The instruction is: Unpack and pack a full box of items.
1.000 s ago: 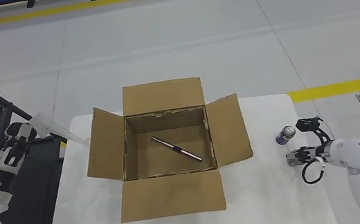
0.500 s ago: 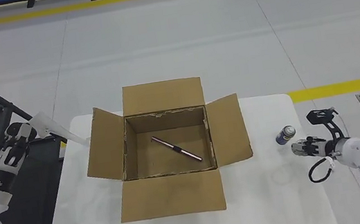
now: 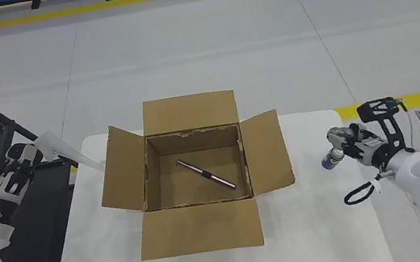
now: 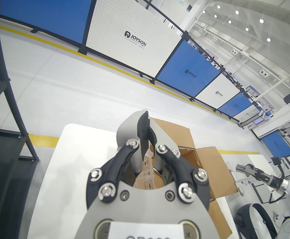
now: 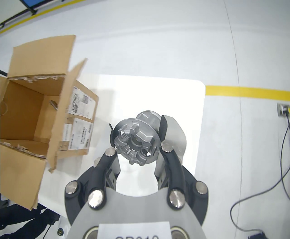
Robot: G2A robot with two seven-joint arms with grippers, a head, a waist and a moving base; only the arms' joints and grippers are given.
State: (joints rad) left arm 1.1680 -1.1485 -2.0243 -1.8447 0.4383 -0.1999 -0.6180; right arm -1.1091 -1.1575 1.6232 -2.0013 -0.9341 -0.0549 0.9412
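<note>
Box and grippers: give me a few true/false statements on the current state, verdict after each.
1. The box stands with its flaps open. True.
2. The box holds several items. False: a single thin rod lies on its floor.
3. The right gripper is shut on the metal part. True.
4. The left gripper is inside the box. False: it is outside the box, by the left edge of the table.
</note>
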